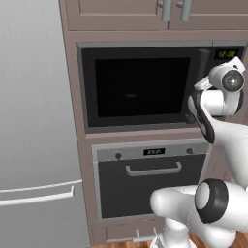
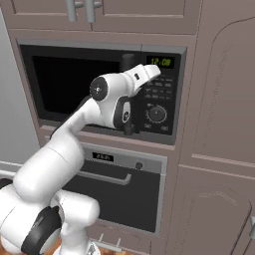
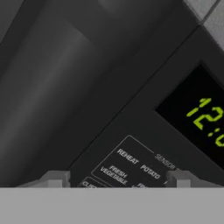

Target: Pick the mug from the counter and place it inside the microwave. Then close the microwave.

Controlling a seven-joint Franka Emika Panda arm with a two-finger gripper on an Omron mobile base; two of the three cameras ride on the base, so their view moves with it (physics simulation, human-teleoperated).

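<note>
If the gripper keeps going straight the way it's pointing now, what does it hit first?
Most likely the microwave front: the hand view looks closely at its control panel, just below the green display and beside the door's bar handle. Depth is unclear, but it looks very near.

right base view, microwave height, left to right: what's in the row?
Microwave black glass door → vertical bar handle with the hand at it → green display and round knob → cabinet panel.

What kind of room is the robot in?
It looks like a kitchen. A built-in microwave with a green clock sits over an oven, a big silver fridge stands beside them, and cupboards hang above.
</note>
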